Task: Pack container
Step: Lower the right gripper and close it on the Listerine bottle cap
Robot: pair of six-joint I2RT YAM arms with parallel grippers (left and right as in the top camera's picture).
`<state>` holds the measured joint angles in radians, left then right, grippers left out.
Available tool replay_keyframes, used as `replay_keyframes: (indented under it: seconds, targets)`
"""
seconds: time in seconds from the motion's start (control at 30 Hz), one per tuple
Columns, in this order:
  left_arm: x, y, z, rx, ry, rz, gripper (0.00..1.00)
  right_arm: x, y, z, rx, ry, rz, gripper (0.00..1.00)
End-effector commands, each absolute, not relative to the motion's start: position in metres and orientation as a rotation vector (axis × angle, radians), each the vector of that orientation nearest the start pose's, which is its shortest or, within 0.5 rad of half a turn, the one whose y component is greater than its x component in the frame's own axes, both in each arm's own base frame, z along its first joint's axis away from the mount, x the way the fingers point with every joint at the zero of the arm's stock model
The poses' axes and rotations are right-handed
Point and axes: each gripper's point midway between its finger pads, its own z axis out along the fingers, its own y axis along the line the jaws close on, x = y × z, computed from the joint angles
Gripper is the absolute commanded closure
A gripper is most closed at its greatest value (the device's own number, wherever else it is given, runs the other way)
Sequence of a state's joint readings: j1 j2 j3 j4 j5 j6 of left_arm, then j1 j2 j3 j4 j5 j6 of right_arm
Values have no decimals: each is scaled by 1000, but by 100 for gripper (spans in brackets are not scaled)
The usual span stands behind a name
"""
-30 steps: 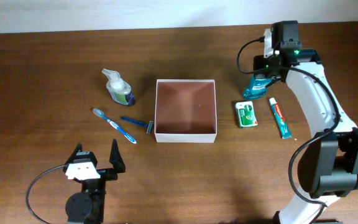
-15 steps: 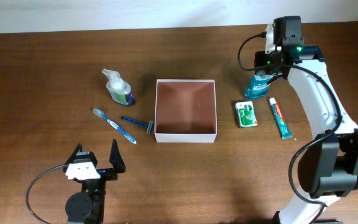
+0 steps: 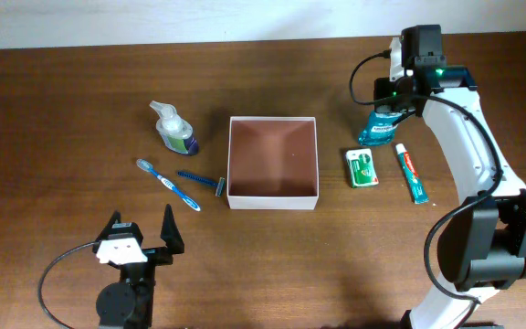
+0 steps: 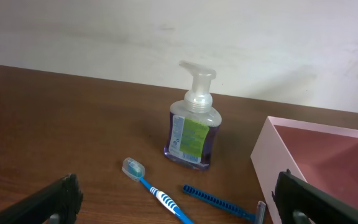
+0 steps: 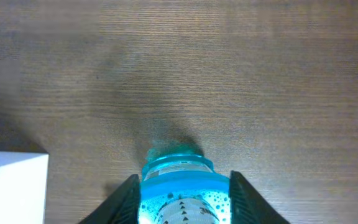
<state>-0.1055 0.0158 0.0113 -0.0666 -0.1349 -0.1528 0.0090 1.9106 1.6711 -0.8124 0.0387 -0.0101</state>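
Overhead: container (image 3: 273,161) sits mid-desk (image 3: 62,110), open side up, nothing inside, so I'd judge packing not started. Soap pump bottle (image 3: 174,129), toothbrush (image 3: 167,183) and razor (image 3: 204,180) lie just left of it. Green packet (image 3: 362,168) and toothpaste tube (image 3: 411,172) lie just right, so each arm has its own share within reach. Right gripper (image 3: 387,111) is down over the teal bottle (image 3: 375,131) at the far right, beyond the packet, probably the first pick. Left gripper (image 3: 141,225) is parked at the near edge, well apart from everything, jaws spread wide, likely to stay clear of the other arm. Left wrist: same read. Both fingers sit at the frame edges with nothing between them, and the pump bottle, toothbrush, razor and one container wall (image 4: 273,163) are ahead. Right wrist: fingers (image 5: 124,202) flank the bottle cap at a narrow setting and look pressed against both sides, cap pointing up toward the camera, so I read it as a grip on the bottle. Container corner shows bottom left, which suggests the carry goes that way.
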Motion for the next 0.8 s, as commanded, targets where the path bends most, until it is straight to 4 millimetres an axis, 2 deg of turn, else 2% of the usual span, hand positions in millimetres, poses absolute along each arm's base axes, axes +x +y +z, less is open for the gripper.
replay_keyframes:
  seconds: [0.0,0.37,0.4,0.47,0.67,0.73,0.77]
  targets:
    - [246,-5,158,-120,1640,-83,1,486,0,158,-16,2601,-47,62]
    - [246,-5,158,-120,1640,-83,1,485,0,157,-16,2608,-48,61]
    - [246,-5,158,-120,1640,-83,1,485,-1,156,-15,2609,-48,55]
    - [246,-5,158,-120,1640,-83,1,485,-1,155,-14,2612,-49,53]
    - [246,-5,158,-120,1640,-83,1,485,-1,151,-14,2621,-49,55]
    - [246,-5,158,-120,1640,-83,1,485,-1,151,-14,2622,-49,64]
    - [246,-5,158,-120,1640,-83,1,484,-1,151,-15,2625,-49,65]
